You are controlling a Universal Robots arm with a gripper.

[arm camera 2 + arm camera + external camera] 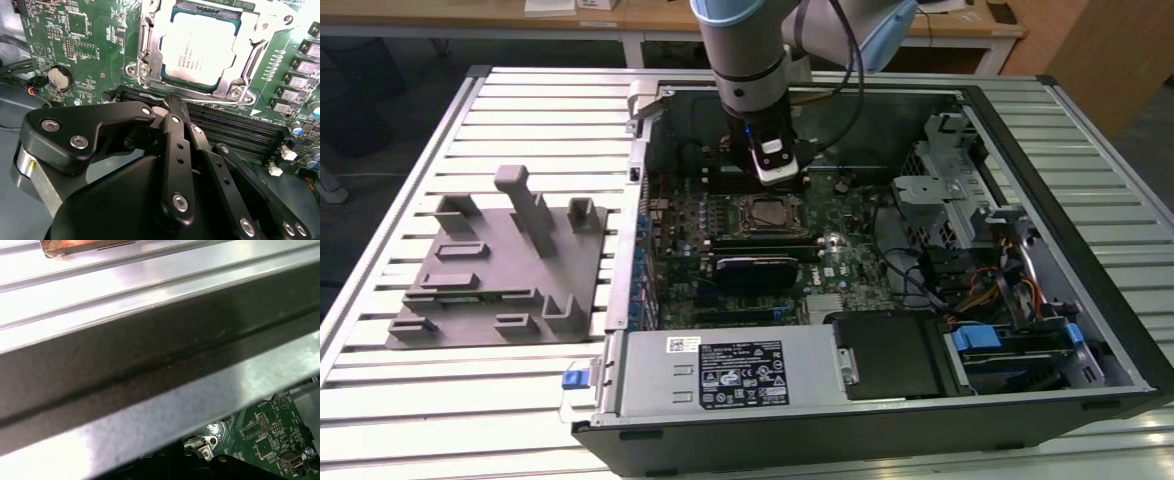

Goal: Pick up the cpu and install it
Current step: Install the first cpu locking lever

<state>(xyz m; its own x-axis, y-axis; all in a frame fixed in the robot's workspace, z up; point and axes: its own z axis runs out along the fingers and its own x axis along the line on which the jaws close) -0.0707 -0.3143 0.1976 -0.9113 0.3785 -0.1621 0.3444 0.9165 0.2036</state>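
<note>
The cpu [202,49], a pale silvery square chip, lies flat inside the metal-framed socket [150,60] on the green motherboard. In the exterior view the socket [767,212] sits mid-board inside the open computer case. My gripper [778,180] hangs just above and slightly behind the socket. In the second wrist view its black fingers [175,130] come together at the tips, and my gripper [169,102] is shut with nothing between them, apart from the cpu and over the memory slots' edge.
A gray slotted fixture [507,265] rests on the slatted table at the exterior view's left. Inside the case are the power supply [720,375], drive cage [961,190], cables and black memory slots [230,127]. The case's wall [150,355] runs close by in the first wrist view.
</note>
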